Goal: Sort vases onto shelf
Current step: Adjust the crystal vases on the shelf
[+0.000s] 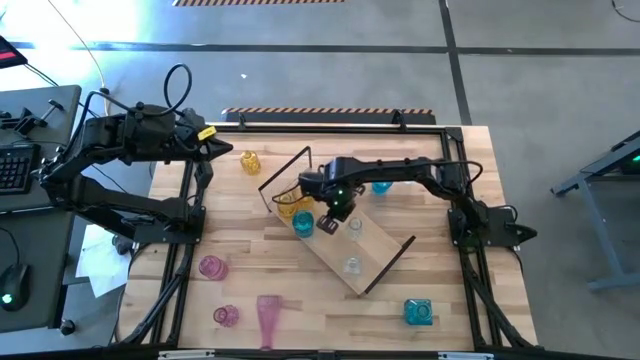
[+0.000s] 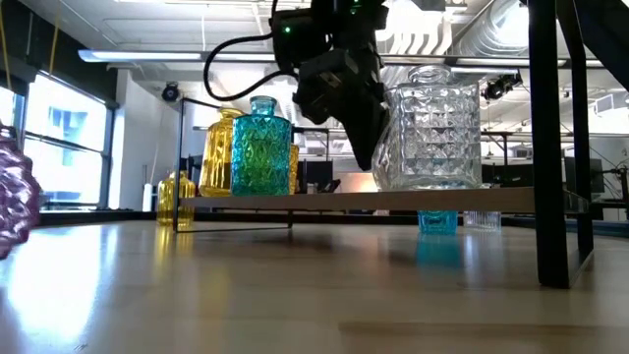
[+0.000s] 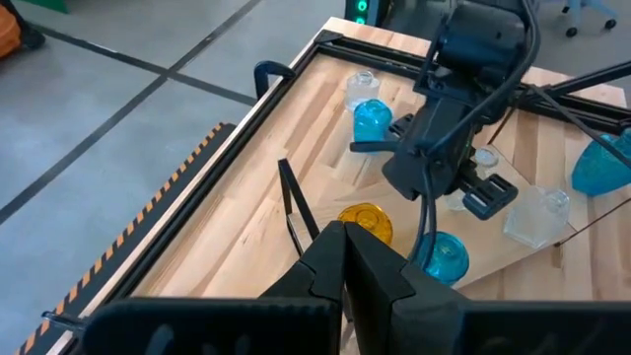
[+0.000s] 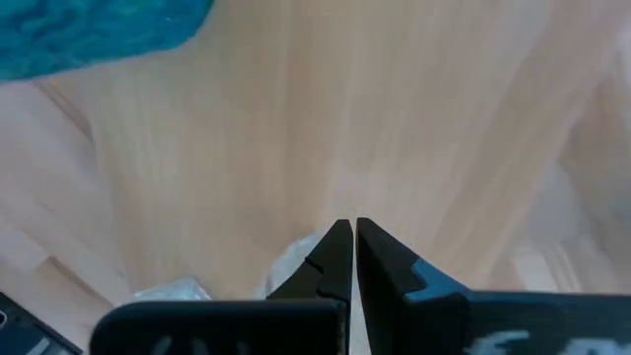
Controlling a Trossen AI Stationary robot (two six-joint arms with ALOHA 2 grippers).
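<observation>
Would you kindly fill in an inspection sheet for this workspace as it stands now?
Surface: slatted wooden table in a black frame.
Job's things: shelf lies diagonally mid-table, carrying amber, teal vase and clear vases; pink vases near the front left, amber vase at the back, teal square vase front right.
Clutter: nothing seen.
Claws: left claw shut, at the back left edge; right claw shut, empty, over the shelf.
Cables: black loop on the left arm.
Surroundings: keyboard and mouse on a side desk.
</observation>
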